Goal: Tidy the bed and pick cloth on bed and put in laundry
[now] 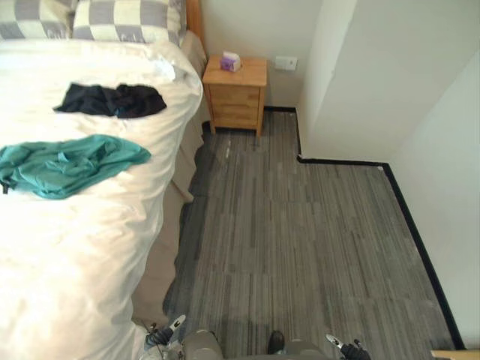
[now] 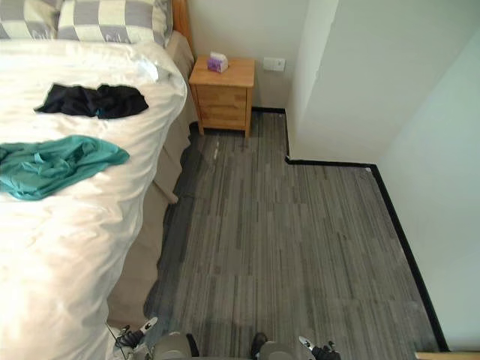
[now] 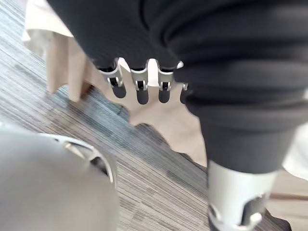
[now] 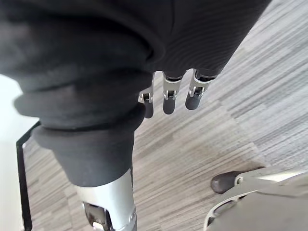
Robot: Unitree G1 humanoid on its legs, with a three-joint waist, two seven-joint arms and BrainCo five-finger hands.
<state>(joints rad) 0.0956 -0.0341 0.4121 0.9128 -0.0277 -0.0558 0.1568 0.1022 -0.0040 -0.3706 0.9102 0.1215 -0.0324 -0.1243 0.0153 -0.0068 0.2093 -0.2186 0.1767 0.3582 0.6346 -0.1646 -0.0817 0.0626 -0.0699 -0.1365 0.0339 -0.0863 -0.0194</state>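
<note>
The left hand hangs at the robot's side with its fingers loose and slightly apart, holding nothing, just off the beige fabric bed skirt. The right hand hangs the same way, slack and empty, over the grey striped carpet. Neither is near a garment, so the whole task lies ahead, and the first risk is reach. The crumpled teal cloth lies on the white duvet, in from the bed's edge and well apart from the left hand. A lean from this stance may fall short or press the legs into the skirt. The duvet looks soft and rumpled, so fingers closing on the teal cloth may pinch the cover with it and drag the bedding, undoing the tidying. The cloth is spread in loose folds, and a pinch at one corner would likely leave the rest trailing, to snag or slip on the way to the laundry. The bunched dark navy cloth lies farther up, between the teal one and the grey-and-cream checked pillows, and probably calls for a step forward. That step heads toward the light wooden nightstand with the small purple-and-white box on top, which a swinging arm could knock.
</note>
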